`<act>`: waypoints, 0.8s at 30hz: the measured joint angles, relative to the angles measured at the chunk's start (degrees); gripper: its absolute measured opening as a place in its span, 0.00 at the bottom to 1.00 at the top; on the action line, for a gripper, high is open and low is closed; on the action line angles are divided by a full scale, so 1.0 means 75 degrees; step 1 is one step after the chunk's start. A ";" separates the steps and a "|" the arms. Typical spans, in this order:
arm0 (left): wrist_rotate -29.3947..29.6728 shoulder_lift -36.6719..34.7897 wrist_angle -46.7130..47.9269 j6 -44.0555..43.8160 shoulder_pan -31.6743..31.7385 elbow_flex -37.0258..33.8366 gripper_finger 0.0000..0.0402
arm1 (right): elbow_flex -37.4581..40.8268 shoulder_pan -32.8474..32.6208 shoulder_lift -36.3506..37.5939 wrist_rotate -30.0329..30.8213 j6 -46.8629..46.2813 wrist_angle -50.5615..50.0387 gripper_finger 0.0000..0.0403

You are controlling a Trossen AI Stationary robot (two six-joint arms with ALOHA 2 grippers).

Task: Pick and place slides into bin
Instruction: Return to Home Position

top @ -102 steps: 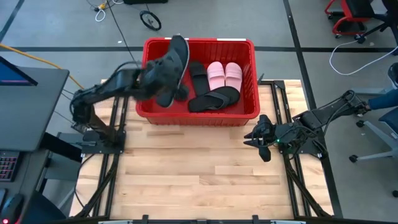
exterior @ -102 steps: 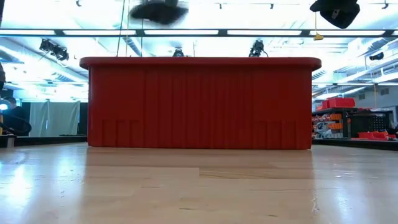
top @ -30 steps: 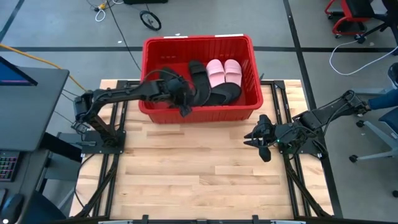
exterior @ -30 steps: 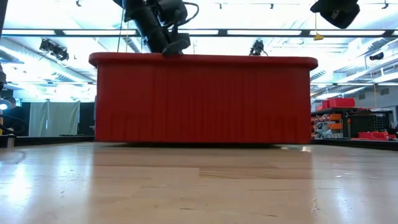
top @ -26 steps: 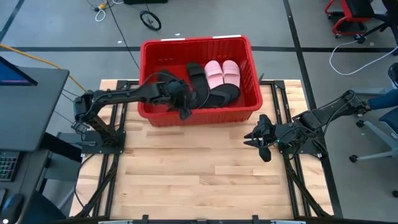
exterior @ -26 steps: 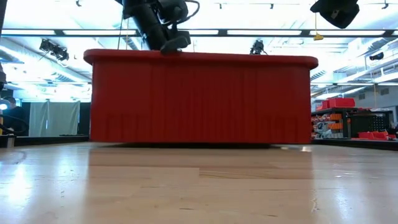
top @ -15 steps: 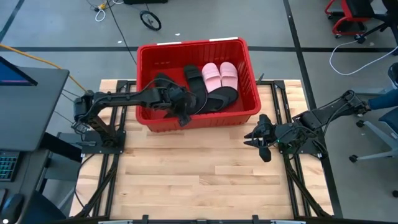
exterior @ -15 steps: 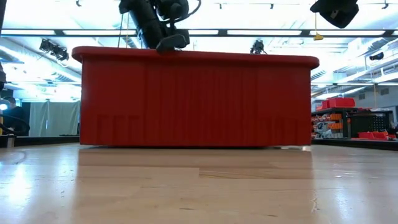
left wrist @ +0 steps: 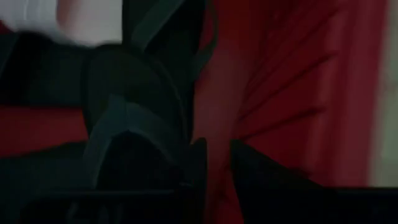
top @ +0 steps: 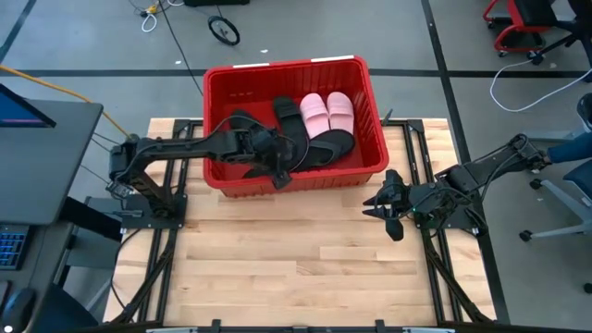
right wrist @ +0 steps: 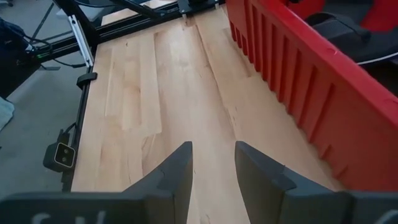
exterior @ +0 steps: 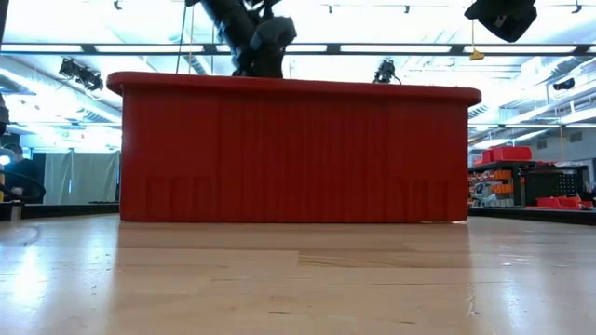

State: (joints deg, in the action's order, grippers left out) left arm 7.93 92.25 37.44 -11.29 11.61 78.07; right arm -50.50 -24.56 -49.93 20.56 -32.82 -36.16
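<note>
The red bin (top: 220,88) stands at the table's far side and fills the low view (exterior: 298,149). Inside it lie two pale pink slides (top: 328,111) and several black slides (top: 301,146), one of them at the bin's left end (top: 239,125). My left gripper (top: 278,176) reaches down into the bin just inside its near wall. Its fingers (left wrist: 216,163) stand a narrow gap apart with only red plastic showing between them. My right gripper (top: 375,205) hovers open over bare table to the right of the bin. My left gripper has one finger (left wrist: 194,168) right beside the edge of a black slide (left wrist: 124,124) lying in the bin. I cannot tell whether it touches the slide or the bin's wall.
Bare wooden tabletop (top: 296,268) spreads in front of the bin. In the right wrist view the bin's ribbed wall (right wrist: 298,81) stands close to my right gripper (right wrist: 211,163). Floor, cables and chairs lie beyond the table's edges.
The bin has slid a little toward the table's left and near edges, its left end moving most, with the slides staying inside. My left gripper has moved along the near wall toward the table's right and dropped down into the bin.
</note>
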 joint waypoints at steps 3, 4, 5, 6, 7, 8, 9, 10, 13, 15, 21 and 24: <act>0.0017 0.0000 0.0077 -0.0084 -0.0057 0.0461 0.19 | 0.0000 0.0000 0.0000 0.0000 0.0006 0.0000 0.31; 0.0028 0.0000 0.0067 -0.0140 -0.0092 0.0679 0.19 | 0.0000 0.0000 0.0000 0.0000 0.0006 0.0000 0.31; 0.0046 0.0000 0.0068 -0.0176 -0.0138 0.0934 0.18 | 0.0000 0.0000 0.0000 0.0011 0.0004 0.0003 0.31; 0.0054 0.0000 0.0120 -0.0177 -0.0199 0.1210 0.17 | 0.0000 0.0000 0.0000 0.0076 0.0004 0.0006 0.31; 0.0076 0.0000 0.0181 -0.0182 -0.0273 0.1509 0.15 | 0.0000 0.0000 0.0000 0.0197 0.0006 0.0014 0.31; 0.0078 0.0000 0.0235 -0.0220 -0.0360 0.1848 0.14 | 0.0000 0.0000 0.0000 0.0322 0.0001 0.0038 0.31; 0.0074 0.0000 0.0303 -0.0285 -0.0457 0.2221 0.13 | -0.0002 0.0000 0.0001 0.0415 -0.0058 0.0064 0.31; 0.0061 0.0000 0.0445 -0.0422 -0.0547 0.2617 0.11 | -0.0031 0.0002 0.0005 0.0421 -0.0173 0.0006 0.31; 0.0015 0.0000 0.1407 -0.0634 -0.0842 0.3979 0.08 | -0.0377 0.0000 0.0038 0.0293 -0.0406 -0.0221 0.31; 0.0021 -0.0001 0.2227 -0.0661 -0.1034 0.4933 0.06 | -0.0788 -0.0019 0.0120 -0.0039 -0.0059 -0.0391 0.31; 0.0046 -0.0017 0.4837 -0.0747 -0.1650 0.7495 0.02 | -0.2554 -0.0050 0.0281 -0.0315 0.1054 -0.1369 0.31; 0.0352 -0.0772 0.5113 -0.0864 -0.1838 0.7132 0.02 | -0.3114 -0.0050 0.0432 -0.0163 0.1548 -0.1563 0.31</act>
State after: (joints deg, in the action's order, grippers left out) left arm 10.57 86.46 75.79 -17.78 -2.18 131.56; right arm -73.85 -24.93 -46.69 19.33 -21.21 -47.89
